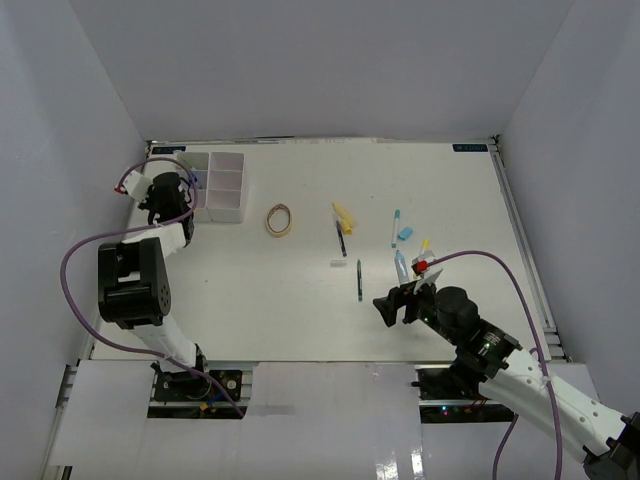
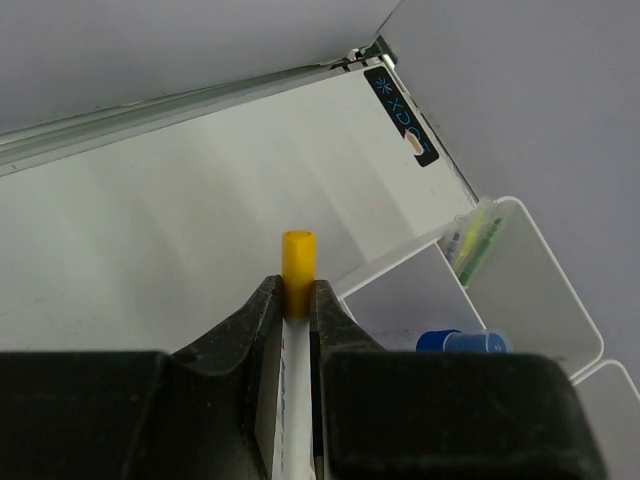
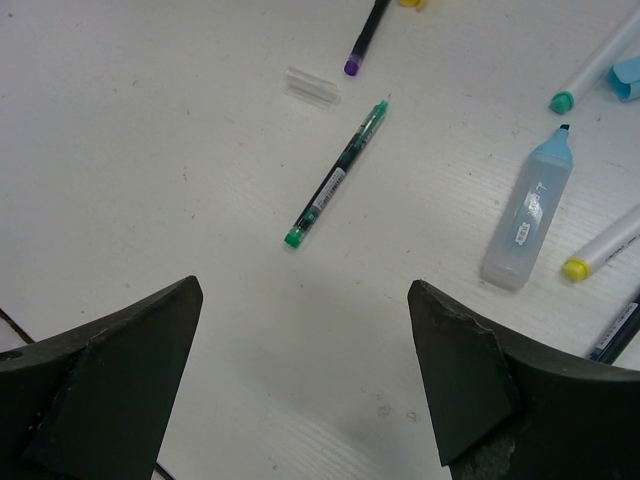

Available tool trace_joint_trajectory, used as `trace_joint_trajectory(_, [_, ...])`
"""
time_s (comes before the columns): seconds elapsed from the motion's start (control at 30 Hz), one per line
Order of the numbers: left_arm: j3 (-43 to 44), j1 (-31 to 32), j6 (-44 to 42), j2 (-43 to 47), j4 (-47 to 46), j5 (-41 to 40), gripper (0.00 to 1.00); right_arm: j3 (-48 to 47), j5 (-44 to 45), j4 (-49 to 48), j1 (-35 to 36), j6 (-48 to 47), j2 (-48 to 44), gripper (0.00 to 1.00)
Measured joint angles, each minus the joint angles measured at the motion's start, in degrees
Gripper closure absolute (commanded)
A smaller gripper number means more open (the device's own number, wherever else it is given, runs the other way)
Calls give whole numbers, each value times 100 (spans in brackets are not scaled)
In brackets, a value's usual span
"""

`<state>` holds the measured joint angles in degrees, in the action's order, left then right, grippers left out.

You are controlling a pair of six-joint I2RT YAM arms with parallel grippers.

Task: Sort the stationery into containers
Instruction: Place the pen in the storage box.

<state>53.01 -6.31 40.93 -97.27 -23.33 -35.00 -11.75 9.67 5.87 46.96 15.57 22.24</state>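
Fingers of left arm (image 2: 262, 312) clamped on yellow-capped marker (image 2: 297, 256) beside tray (image 2: 545, 285), fingers of right arm (image 3: 118, 352) spread wide above green pen (image 3: 335, 176), far from tray

A robotics lab test cell, seen from above. A white table (image 1: 300, 310) is boxed in by plain pale grey walls (image 1: 320, 60) at 9, 12 and 3 o'clock. Two white-and-black robot arms are bolted beside a metal rail (image 1: 68, 385) at the table's near edge: the left arm (image 1: 130, 285) at 7 o'clock, the right arm (image 1: 520, 375) at 5 o'clock. Purple cables (image 1: 64, 270) loop loosely from the arms. A small blue label (image 1: 470, 148) marks the table's corner at 1 o'clock.
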Motion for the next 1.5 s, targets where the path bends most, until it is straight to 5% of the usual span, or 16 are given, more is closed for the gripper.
trace_joint_trajectory(0.8, [280, -2, 306, 26, -372, 20, 98, 0, -44, 4, 0, -37, 223, 10])
trace_joint_trajectory(1.5, [-24, 96, 197, -354, -782, 507, 65, 0, -48, 2, 0, -74, 114, 10])
